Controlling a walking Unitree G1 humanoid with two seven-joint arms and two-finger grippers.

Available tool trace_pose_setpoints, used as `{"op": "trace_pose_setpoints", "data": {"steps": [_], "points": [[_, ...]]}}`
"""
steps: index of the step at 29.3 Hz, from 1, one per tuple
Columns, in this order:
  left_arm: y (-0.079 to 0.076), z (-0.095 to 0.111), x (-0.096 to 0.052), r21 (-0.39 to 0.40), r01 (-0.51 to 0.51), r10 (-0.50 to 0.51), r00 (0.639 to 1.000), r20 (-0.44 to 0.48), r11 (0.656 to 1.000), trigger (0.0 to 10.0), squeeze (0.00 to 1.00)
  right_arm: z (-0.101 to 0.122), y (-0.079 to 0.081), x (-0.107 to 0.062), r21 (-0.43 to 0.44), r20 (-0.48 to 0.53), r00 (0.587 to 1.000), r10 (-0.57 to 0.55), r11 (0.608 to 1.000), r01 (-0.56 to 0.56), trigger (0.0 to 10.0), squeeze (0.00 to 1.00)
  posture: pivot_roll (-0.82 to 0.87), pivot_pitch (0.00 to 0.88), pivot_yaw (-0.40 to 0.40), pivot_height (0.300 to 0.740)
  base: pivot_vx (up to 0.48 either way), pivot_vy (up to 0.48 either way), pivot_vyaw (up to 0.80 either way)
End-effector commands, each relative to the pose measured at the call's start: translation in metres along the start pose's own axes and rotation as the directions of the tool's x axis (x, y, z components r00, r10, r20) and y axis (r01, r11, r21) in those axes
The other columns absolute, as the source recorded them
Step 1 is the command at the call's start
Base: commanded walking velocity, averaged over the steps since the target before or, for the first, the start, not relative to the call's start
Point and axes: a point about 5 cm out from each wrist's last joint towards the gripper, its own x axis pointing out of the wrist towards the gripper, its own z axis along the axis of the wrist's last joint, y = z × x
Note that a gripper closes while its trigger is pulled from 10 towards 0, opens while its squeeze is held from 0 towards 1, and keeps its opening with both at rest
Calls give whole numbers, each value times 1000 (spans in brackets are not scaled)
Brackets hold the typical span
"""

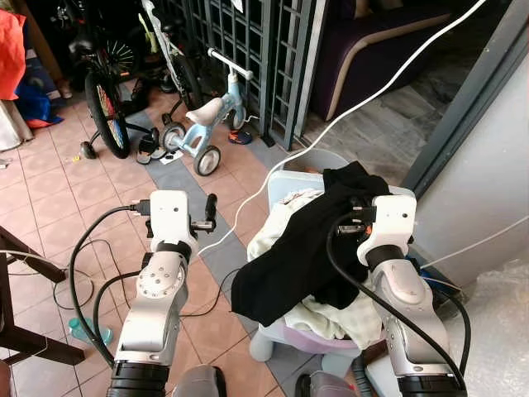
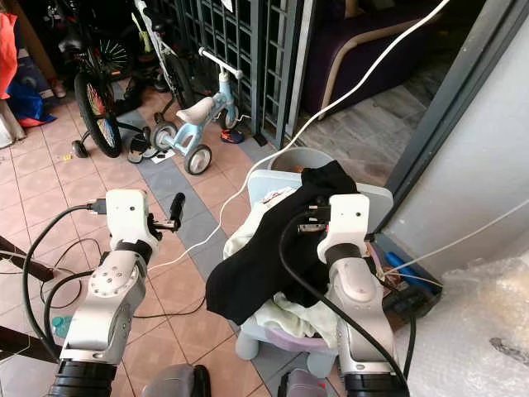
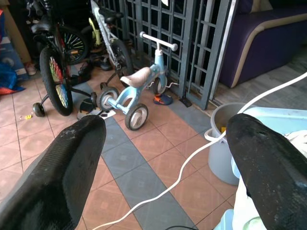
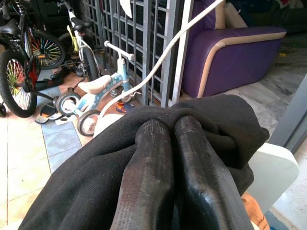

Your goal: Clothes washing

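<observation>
Two grippers are showing here. The right gripper [image 4: 165, 143] is pinching a black garment [image 1: 289, 256] with its fingers pressed together, holding it on the pile of clothes on a small plastic chair; the cloth is draping over the chair's near side and hiding most of the pale clothes [image 1: 331, 318] under it. The left gripper [image 3: 163, 158] is hanging beside the chair with fingers spread, gripping nothing. A white cable [image 1: 388, 87] is running behind the chair, its ends cut off.

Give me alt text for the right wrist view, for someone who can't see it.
The right pincer, its two black fingers pressed together, grips a bunched black cloth garment. Behind it stand a pale blue child's balance bike, a dark metal grille gate and a purple sofa with beige trim.
</observation>
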Motion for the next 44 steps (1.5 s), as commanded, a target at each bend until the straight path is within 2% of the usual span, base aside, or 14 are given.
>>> {"op": "trace_pose_setpoints", "data": {"steps": [1,5,6,44], "points": [[-3,1,-6,8,30,-30,1000,-1,1000,10000,0,8,9,2,21,38,999,-1,1000,0,10000,0,9,44,13,740,0,0,0],[-4,0,-10,18,35,-35,999,-5,999,10000,0,6,12,-2,28,33,999,9,1000,-10,10000,0,13,49,12,740,0,0,0],[-4,1,-11,11,28,-28,1000,-2,1000,10000,0,3,13,-4,0,12,1000,24,1000,-24,10000,0,12,59,7,740,0,0,0],[-4,1,-11,11,28,-28,1000,-2,1000,10000,0,3,13,-4,0,12,1000,24,1000,-24,10000,0,12,59,7,740,0,0,0]]}}
